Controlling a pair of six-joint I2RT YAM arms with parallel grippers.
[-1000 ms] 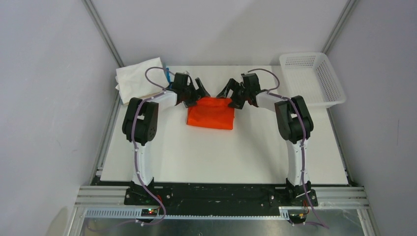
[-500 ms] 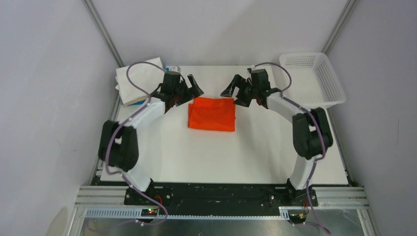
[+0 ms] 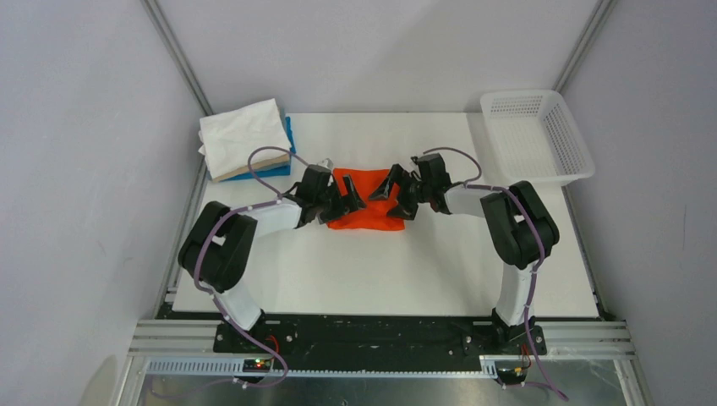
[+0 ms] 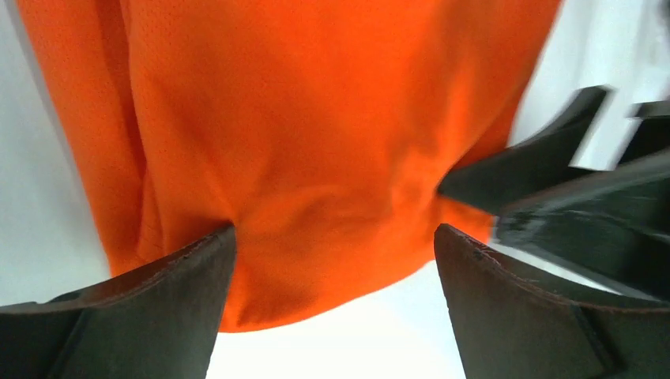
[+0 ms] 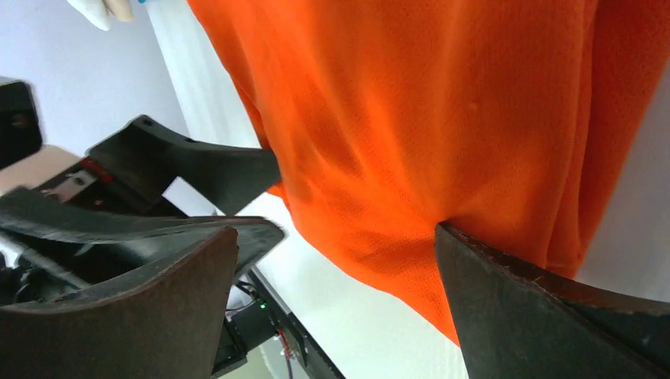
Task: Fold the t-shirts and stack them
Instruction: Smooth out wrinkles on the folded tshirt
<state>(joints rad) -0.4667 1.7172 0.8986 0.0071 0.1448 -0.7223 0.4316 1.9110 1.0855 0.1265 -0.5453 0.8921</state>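
Centrally on the white table [image 3: 380,271], the folded orange t-shirt [image 3: 369,215] is laid flat. It is flanked by both claws. The left gripper [image 3: 349,201] is spread wide over its left part and the right gripper [image 3: 391,197] over its right part, with nothing held by either. The pile of folded shirts [image 3: 243,139] is seen at the far left corner, well apart.
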